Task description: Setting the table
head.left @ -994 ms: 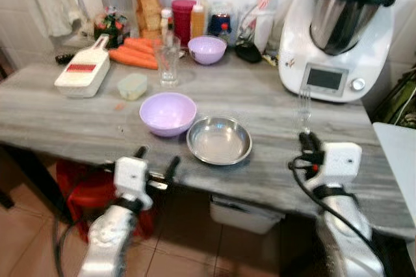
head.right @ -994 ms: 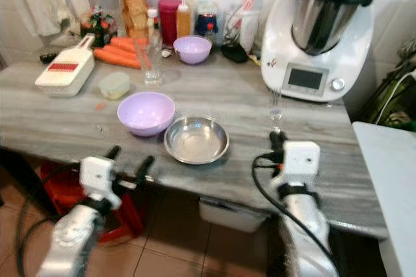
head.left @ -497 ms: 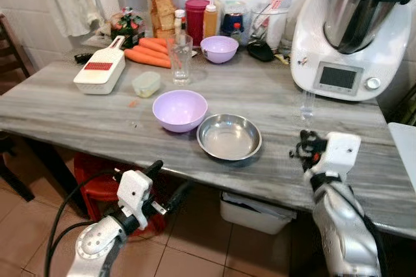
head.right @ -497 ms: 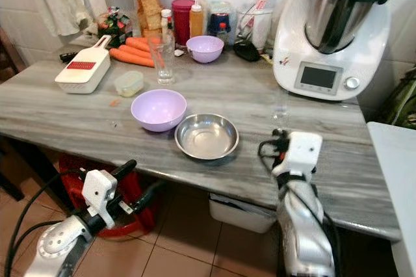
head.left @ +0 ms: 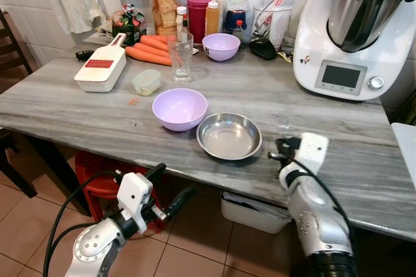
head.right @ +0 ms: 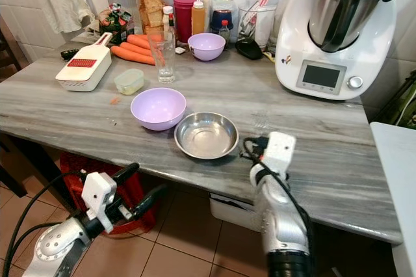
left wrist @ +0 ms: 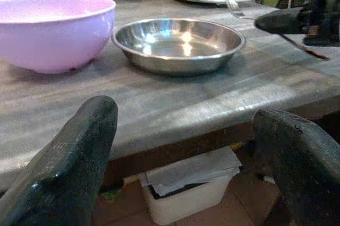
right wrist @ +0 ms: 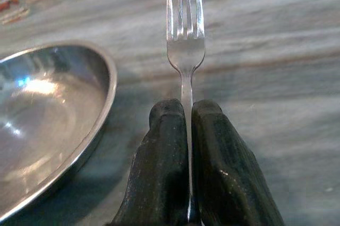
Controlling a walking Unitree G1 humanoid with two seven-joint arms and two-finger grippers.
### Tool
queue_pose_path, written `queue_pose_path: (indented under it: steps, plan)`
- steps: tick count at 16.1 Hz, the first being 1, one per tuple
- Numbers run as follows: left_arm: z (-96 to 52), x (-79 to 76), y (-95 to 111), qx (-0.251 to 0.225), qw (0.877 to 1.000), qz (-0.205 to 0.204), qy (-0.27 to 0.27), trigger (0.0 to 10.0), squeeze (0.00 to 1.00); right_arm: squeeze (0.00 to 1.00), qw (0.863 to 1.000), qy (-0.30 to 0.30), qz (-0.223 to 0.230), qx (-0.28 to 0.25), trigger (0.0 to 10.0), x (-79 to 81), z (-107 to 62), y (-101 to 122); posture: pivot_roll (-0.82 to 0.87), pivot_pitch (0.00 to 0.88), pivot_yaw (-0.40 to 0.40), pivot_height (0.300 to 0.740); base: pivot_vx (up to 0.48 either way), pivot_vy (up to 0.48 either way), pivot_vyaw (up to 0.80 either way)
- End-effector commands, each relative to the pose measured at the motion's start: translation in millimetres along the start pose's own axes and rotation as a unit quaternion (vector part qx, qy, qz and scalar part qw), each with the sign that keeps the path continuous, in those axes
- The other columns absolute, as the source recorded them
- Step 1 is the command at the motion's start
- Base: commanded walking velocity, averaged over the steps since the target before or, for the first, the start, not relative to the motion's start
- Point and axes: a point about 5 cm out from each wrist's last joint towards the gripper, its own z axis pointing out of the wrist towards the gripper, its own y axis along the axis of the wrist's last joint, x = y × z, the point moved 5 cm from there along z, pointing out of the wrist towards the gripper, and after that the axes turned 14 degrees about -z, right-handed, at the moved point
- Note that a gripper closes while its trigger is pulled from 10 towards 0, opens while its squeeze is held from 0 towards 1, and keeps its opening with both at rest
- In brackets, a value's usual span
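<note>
Right claw pinched tight on the handle of a fork; no gap between the fingers beyond the thin metal stem. The fork's long axis runs straight out along the fingers, tines leading. It is carried low over the grey surface; whether the tines touch it cannot be told.

Key relation: the steel dish lies just to the robot's left of the fork, near its rim but apart from it. In the left wrist view the tines show beyond the dish's far rim, with the right claw's dark finger beside them. Judgement: the fork looks bound for a spot beside the dish on its right side, so the coming move is a short lowering and release, keeping the handle pointed back toward the robot. The right arm is the nearer one and already has the piece.

Left claw is held level in front of the surface edge, slightly above its height, fingers spread wide, empty, idle.

Count on the surface:
- fork: one
- steel dish: one
- lilac bowls: two, the large one just beside the dish, the small one at the back
- drinking glass: one
- carrots: several in a pile, exact number unclear
- white grater: one
- small lidded tub: one
- kitchen machine: one
</note>
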Motion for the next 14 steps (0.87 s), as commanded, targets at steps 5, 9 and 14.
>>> queue_pose_path:
  steps: [5,9,14]
  plan:
    - [-12.7,-10.0,10.6,-0.017,1.0,0.001,-0.012,10.0,0.0,0.0,0.999,0.01,0.014,0.031,10.0,7.9,9.7,-7.2,0.01,0.0,-0.012,0.74,0.0,0.0,0.0]
    - [-1.2,-16.0,16.8,-0.023,1.0,-0.001,-0.013,10.0,0.0,0.0,0.999,0.02,0.018,0.038,10.0,16.2,11.5,-10.6,0.0,0.0,-0.013,0.74,0.0,0.0,0.0]
    - [10.1,-13.8,19.3,-0.023,1.0,-0.002,-0.01,10.0,0.0,0.0,0.999,0.004,0.026,0.043,10.0,19.6,15.8,-11.2,0.0,0.0,-0.016,0.74,0.0,0.0,0.0]
